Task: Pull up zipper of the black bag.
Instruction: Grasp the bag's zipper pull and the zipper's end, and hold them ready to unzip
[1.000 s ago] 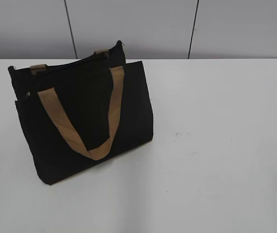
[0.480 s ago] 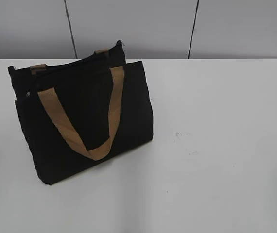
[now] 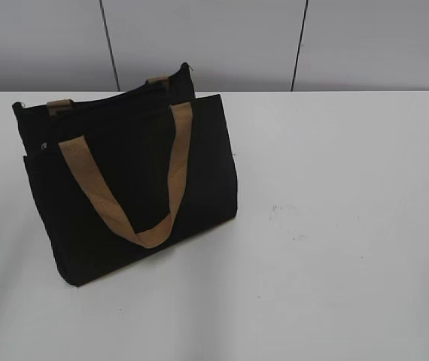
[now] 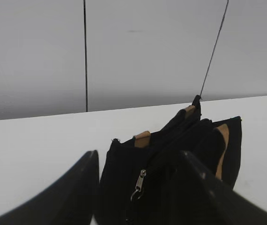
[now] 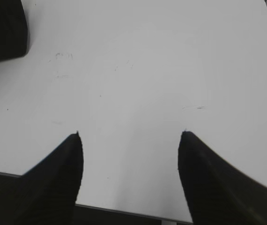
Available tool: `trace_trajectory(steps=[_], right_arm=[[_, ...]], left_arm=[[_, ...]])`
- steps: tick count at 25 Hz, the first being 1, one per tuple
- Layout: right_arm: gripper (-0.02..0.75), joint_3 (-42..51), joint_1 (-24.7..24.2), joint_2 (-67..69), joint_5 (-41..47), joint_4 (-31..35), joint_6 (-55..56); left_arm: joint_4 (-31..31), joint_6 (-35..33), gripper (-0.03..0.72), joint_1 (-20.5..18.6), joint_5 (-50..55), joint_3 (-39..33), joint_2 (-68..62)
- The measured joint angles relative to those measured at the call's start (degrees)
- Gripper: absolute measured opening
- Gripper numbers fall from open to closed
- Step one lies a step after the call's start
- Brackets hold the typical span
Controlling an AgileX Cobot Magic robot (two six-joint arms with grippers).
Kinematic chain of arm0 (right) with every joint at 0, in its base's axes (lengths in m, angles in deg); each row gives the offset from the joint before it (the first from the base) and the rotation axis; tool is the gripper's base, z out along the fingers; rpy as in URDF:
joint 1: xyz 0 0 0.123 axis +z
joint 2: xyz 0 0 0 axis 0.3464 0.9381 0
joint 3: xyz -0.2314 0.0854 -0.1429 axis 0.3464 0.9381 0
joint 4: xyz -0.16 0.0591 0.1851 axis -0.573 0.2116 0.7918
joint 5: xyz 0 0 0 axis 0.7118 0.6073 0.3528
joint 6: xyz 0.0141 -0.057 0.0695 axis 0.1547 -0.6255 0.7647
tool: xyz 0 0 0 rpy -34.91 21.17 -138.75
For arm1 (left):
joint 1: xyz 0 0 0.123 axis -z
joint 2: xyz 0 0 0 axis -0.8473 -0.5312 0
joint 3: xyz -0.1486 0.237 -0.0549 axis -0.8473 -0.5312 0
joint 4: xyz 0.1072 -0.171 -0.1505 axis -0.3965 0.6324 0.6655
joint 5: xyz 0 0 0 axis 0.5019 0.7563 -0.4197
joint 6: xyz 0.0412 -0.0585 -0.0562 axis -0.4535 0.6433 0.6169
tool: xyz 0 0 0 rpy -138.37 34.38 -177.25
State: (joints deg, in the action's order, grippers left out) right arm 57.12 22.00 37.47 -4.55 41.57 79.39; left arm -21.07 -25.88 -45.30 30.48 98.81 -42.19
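Note:
The black bag (image 3: 124, 188) stands on the left of the white table, with tan webbing handles; one handle hangs down its front. Its zipper runs along the top edge, and the small silvery pull (image 3: 43, 146) hangs at the bag's left end. In the left wrist view the bag's end (image 4: 171, 159) faces me and the silvery ring pull (image 4: 138, 185) hangs between my left gripper's fingers (image 4: 140, 154), which are open and apart from it. My right gripper (image 5: 129, 135) is open and empty above bare table, with a corner of the bag (image 5: 2, 28) at the upper left. No arm shows in the exterior view.
The white table (image 3: 335, 226) extends to the right of the bag. A grey panelled wall (image 3: 199, 37) stands behind it. The table's near edge (image 5: 124, 208) shows under my right gripper.

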Motion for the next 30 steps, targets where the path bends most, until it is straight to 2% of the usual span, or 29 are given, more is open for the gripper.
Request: trace_trajectory(steps=[5, 16, 23, 30], right_arm=[[0.496, 0.00, 0.00, 0.00, 0.00, 0.00, 0.00], [0.496, 0.00, 0.00, 0.00, 0.00, 0.00, 0.00], [0.496, 0.00, 0.00, 0.00, 0.00, 0.00, 0.00], [0.496, 0.00, 0.00, 0.00, 0.00, 0.00, 0.00]], left_arm=[[4.66, -0.26, 0.412, 0.12, -10.81, -4.10, -5.44], [5.57, -0.26, 0.412, 0.12, -24.79, -15.32, -15.88], [5.63, -0.26, 0.412, 0.33, -29.82, -15.88, -24.37], [4.44, -0.20, 0.412, 4.81, -38.15, -15.96, -38.01]])
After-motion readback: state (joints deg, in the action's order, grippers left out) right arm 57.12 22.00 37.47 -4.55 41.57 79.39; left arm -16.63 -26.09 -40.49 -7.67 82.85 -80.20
